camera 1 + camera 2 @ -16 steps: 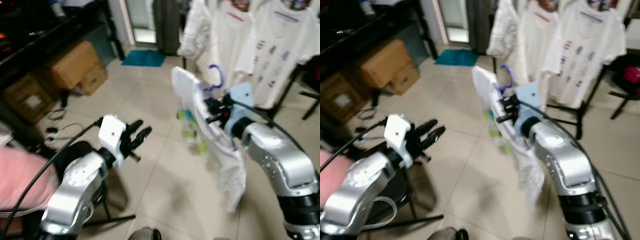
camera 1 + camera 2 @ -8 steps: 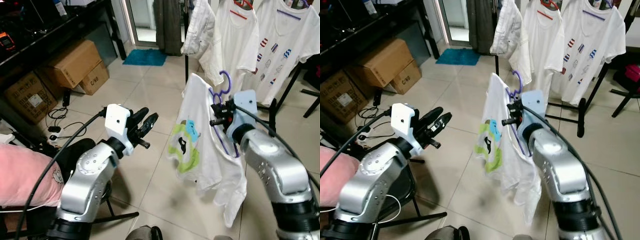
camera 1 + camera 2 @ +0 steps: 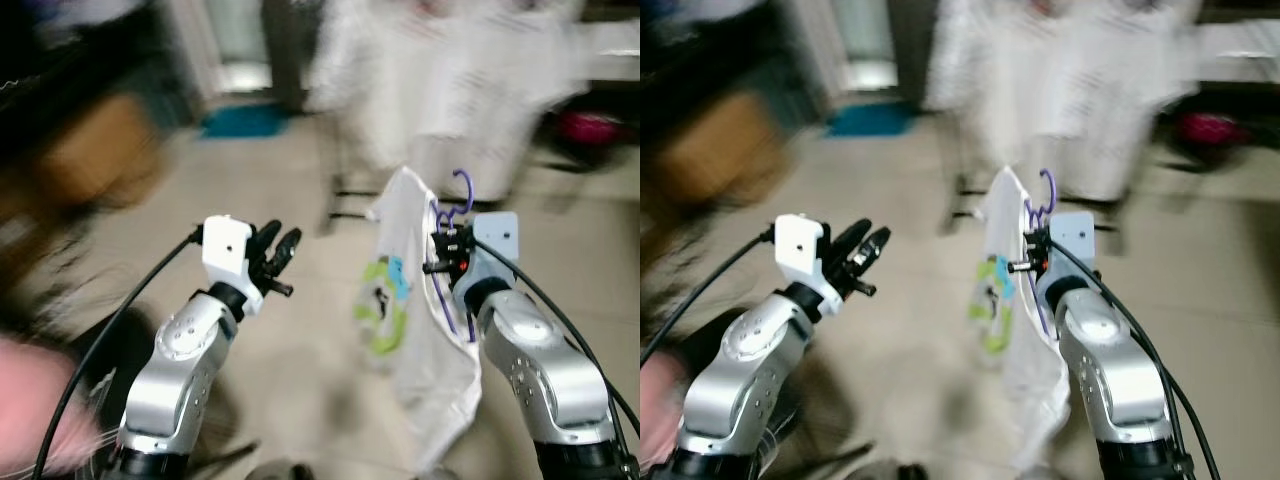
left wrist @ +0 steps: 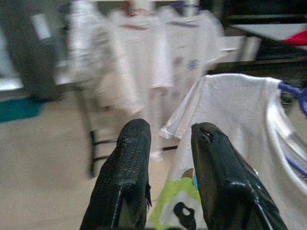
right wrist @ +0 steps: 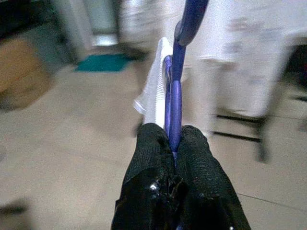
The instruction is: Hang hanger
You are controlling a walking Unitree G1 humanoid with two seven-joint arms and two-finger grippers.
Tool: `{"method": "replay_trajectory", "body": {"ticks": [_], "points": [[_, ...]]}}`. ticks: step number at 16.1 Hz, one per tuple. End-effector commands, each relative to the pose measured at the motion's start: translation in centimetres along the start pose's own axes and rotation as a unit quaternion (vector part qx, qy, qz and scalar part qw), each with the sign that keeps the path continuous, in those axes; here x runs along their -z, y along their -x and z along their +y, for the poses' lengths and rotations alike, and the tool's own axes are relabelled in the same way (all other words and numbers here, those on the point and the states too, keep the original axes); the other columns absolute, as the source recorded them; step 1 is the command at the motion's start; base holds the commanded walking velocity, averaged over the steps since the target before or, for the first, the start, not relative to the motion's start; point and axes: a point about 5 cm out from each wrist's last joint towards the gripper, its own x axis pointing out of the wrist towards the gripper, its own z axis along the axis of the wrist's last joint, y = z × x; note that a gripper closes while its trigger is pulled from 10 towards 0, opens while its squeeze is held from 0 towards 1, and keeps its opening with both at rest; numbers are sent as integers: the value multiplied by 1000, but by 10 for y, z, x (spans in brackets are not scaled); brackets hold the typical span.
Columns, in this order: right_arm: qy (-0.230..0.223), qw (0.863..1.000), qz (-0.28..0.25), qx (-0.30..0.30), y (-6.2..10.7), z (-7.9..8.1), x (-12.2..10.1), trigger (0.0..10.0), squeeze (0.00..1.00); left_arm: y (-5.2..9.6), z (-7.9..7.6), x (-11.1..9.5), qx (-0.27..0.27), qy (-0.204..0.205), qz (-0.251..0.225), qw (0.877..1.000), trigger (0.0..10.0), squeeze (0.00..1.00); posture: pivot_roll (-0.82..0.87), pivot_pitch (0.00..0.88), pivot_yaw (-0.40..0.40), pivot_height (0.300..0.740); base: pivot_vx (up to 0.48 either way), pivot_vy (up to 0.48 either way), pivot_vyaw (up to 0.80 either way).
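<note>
A purple hanger [image 3: 452,205] carries a white T-shirt with a green and blue print [image 3: 400,300]. My right gripper [image 3: 438,255] is shut on the hanger just below its hook; the right wrist view has the purple hanger [image 5: 173,86] pinched between the black fingers [image 5: 153,158]. The shirt hangs down beside my right forearm. My left gripper [image 3: 276,250] is raised at the left, open, holding nothing, and apart from the shirt. In the left wrist view its fingers [image 4: 132,158] point toward the shirt [image 4: 235,120].
White shirts on a dark clothes rack [image 3: 450,90] hang ahead, blurred by camera motion. A teal mat [image 3: 240,122] lies on the tiled floor by a doorway. Brown cardboard boxes [image 3: 100,150] sit at the left. A pink cloth [image 3: 30,400] is at the lower left.
The whole view has swung and blurred as the camera moved; the rack of shirts now sits more centrally ahead. My right gripper still holds the hanger with its shirt.
</note>
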Motion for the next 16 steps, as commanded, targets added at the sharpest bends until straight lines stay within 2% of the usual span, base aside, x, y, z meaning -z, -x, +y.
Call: {"method": "replay_trajectory", "body": {"ticks": [1,3,7,9,11,12,16], "points": [[5,999,-31,16,3,-5,-12,10000,0,-1,-1,0,-3,-4,-2,1000,10000,0,-170,94,140,740,394,0,-800],[18,999,-33,18,0,-8,-12,10000,0,3,-1,1,-14,-8,-2,1000,10000,0,-165,94,113,740,388,0,-400],[40,998,-44,-15,-2,0,-16,10000,0,7,0,2,-21,-9,-2,1000,10000,0,-161,98,96,740,387,0,0],[44,995,-59,-69,-1,11,-21,10000,0,10,-4,1,-7,-3,-4,1000,10000,0,-158,98,91,740,0,0,0],[53,991,-68,-100,0,15,-25,10000,0,10,-6,2,11,-5,4,1000,10000,0,-157,98,93,740,0,0,0],[64,988,-70,-122,0,19,-27,10000,0,8,-7,-1,31,10,-7,999,10000,1000,-159,98,97,740,0,0,0],[59,981,-79,-168,-1,28,-34,10000,0,-5,-9,-2,73,5,13,997,10000,1000,-157,94,95,740,0,0,0]]}}
